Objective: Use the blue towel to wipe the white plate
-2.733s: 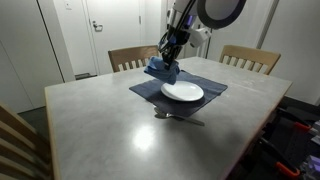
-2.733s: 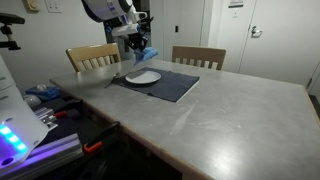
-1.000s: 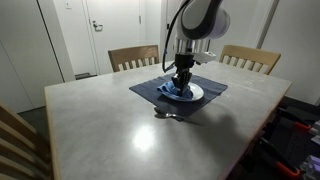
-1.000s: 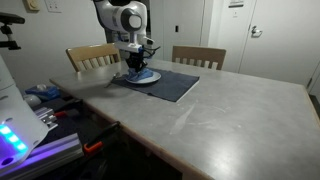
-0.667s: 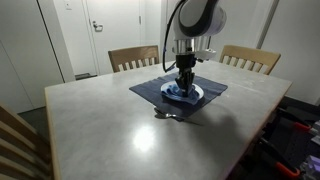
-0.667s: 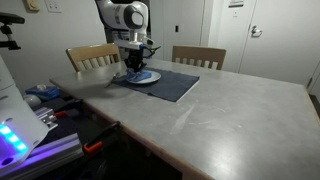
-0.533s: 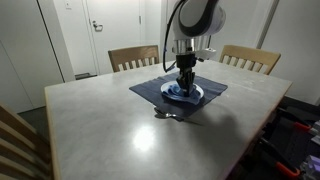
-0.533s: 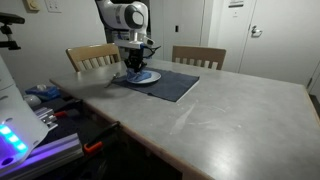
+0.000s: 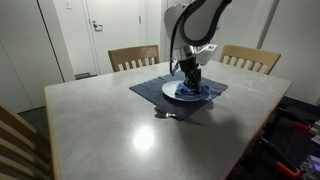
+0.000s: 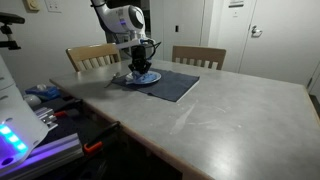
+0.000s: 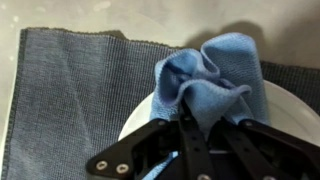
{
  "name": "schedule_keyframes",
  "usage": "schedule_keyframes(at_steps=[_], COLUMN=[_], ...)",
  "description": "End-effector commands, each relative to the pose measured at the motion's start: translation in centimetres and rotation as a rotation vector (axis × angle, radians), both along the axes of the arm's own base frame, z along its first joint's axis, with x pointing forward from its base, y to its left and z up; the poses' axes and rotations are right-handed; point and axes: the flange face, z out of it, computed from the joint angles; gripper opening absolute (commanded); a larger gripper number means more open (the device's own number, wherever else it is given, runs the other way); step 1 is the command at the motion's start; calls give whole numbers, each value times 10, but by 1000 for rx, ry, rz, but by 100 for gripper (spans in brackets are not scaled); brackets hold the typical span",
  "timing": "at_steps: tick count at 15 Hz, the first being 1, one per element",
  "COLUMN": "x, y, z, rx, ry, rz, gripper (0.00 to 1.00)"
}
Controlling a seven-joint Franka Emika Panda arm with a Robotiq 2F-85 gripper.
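Note:
My gripper (image 9: 191,78) is shut on the blue towel (image 9: 196,90) and presses it down onto the white plate (image 9: 172,91), which sits on a dark blue placemat (image 9: 145,88). In an exterior view the gripper (image 10: 141,66) holds the towel (image 10: 143,75) on the plate (image 10: 152,78). In the wrist view the bunched towel (image 11: 215,70) sits between the black fingers (image 11: 205,115), over the plate (image 11: 135,118) and the placemat (image 11: 70,90).
A metal utensil (image 9: 168,115) lies on the table just in front of the placemat. Wooden chairs (image 9: 133,57) stand at the far side of the grey table (image 9: 110,135). Equipment sits beside the table (image 10: 45,100).
The gripper came down from above the placemat's edge onto the plate with the towel, then slid across the plate toward the right side in the last half second.

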Motion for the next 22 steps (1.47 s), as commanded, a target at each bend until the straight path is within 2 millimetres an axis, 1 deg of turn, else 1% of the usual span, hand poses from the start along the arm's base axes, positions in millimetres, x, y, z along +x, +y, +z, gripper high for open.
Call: schedule_keyframes(at_steps=[1,3,11,16,22], x=[5,9,31,45,52], y=[-6,-4,2,12,28], z=[-19,-22,-20,-12,-1], rx=[-147,-186,-177,-67,101], ry=[7,-40,-201,-319,-385], rz=[-42,-75,-248,-319,-318], gripper=[2,2,2,2,2])
